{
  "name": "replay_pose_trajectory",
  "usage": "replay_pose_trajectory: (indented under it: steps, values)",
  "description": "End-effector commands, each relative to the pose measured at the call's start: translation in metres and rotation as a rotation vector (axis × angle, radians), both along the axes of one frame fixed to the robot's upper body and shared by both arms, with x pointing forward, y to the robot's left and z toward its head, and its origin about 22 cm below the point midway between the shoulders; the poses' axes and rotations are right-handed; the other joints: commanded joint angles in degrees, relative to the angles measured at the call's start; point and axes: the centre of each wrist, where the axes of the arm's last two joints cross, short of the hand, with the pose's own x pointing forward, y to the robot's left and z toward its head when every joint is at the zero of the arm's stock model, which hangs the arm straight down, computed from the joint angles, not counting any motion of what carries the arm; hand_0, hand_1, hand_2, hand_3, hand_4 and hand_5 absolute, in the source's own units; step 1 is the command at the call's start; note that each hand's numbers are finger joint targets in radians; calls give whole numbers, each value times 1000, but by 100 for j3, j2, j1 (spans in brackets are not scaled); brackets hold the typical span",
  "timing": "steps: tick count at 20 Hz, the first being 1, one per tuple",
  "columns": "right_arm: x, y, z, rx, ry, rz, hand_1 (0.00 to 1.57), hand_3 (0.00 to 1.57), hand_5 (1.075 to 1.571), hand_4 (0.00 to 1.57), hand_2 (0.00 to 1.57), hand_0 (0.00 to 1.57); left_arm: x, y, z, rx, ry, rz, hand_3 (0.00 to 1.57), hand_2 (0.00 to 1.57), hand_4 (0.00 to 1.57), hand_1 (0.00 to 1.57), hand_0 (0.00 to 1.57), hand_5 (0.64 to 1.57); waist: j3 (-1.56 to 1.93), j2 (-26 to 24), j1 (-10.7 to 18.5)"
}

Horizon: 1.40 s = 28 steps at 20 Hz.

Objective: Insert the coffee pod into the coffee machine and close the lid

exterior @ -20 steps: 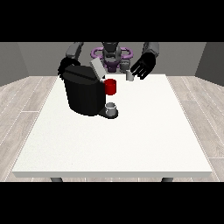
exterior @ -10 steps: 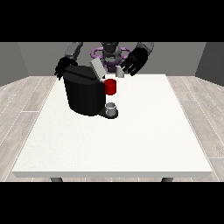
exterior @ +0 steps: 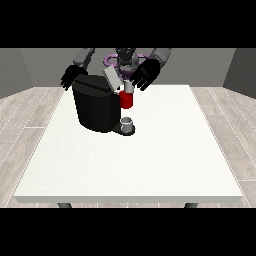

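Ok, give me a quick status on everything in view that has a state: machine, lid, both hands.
coffee machine: upright on the table.
lid: raised, tilted open.
red part at the machine's front: above the small cup.
hand at the view's right: fingers spread, just above the red part.
hand at the view's left: behind the machine's top corner; fingers unclear.

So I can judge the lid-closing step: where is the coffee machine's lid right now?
In the front view the lid stands raised and tilted atop the black coffee machine, left of centre at the table's far side, with the hand at the view's right just beside it.
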Motion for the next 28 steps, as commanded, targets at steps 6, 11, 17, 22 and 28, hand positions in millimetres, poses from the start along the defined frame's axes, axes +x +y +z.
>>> replay_pose_trajectory:
  steps: [6, 11, 17, 22, 28]
  values:
    - [11, -14, 11, 24, -1, -28, 0, 0, 1571, 499, 0, 0, 4, -24, 9, 20, 4, -24, 1217, 1300, 512, 1268, 1268, 1571, 1, 94, 14]
    - [-1, -8, 5, 22, 8, 9, 0, 0, 1571, 513, 0, 0, 2, -9, -5, 17, 18, -27, 1180, 1251, 499, 1183, 1183, 1571, -1, -6, -40]
    - [-2, -20, -13, 29, 1, -17, 0, 0, 1571, 499, 0, 0, 5, -26, 12, 15, 26, -47, 1201, 1269, 515, 1190, 1190, 1571, 2, 69, 63]
    - [-3, -11, -10, 31, -16, -29, 0, 0, 1571, 448, 0, 0, 3, -19, -11, 31, 18, -49, 1186, 1248, 488, 1184, 1184, 1571, 1, 166, 156]
    - [8, -22, 5, 50, -47, -56, 0, 0, 1571, 446, 0, 0, 5, -18, 3, 26, 30, -44, 1180, 1274, 481, 1230, 1230, 1571, 2, 334, 135]
